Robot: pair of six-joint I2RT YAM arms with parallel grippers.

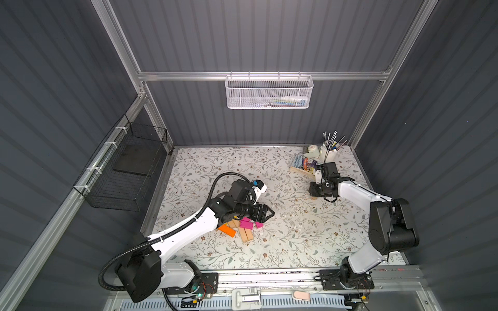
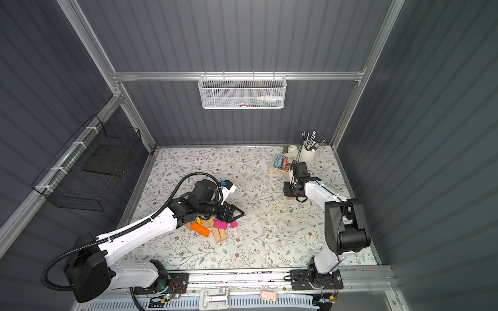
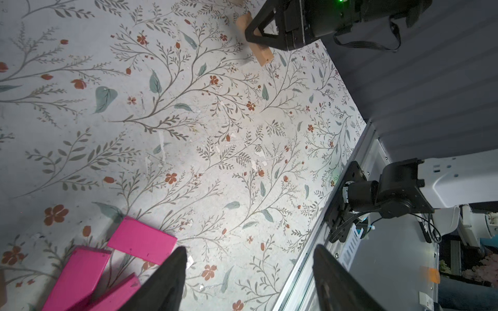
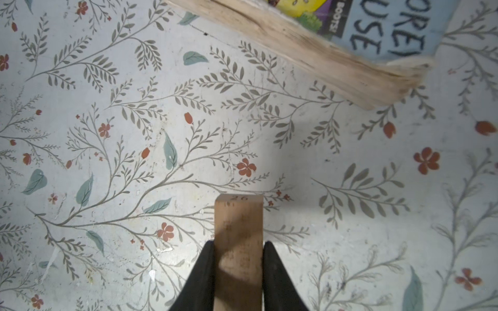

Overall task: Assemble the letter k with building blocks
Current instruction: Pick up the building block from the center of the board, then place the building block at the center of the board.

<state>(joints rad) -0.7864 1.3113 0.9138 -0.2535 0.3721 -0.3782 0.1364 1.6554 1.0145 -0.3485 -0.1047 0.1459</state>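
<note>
Right wrist view: right gripper [image 4: 238, 243] clenched on a plain tan block [image 4: 238, 215], jaws flat against its two long sides, free end jutting ahead over the floral table [image 4: 107, 161]. Thick paperback book near ahead, apart from the block. Both top views hide this block almost wholly under the gripper. Left wrist view gives it side-on and tilted; contact with the table cannot be told

Pile [image 1: 239, 229] sits left of table centre, partly under the left arm [image 1: 188, 229]: magenta blocks [image 3: 141, 243], orange block [image 1: 227, 230], plain tan ones. Yellow block [image 2: 199, 220] shows in a top view only

Room: wide bare table between pile and right gripper, and on toward the front rail and right wall

Left gripper [image 3: 249, 250] spread wide, nothing between the jaws, just beside the magenta blocks; one finger [image 3: 172, 269] overlaps a magenta edge, touch cannot be told
</note>
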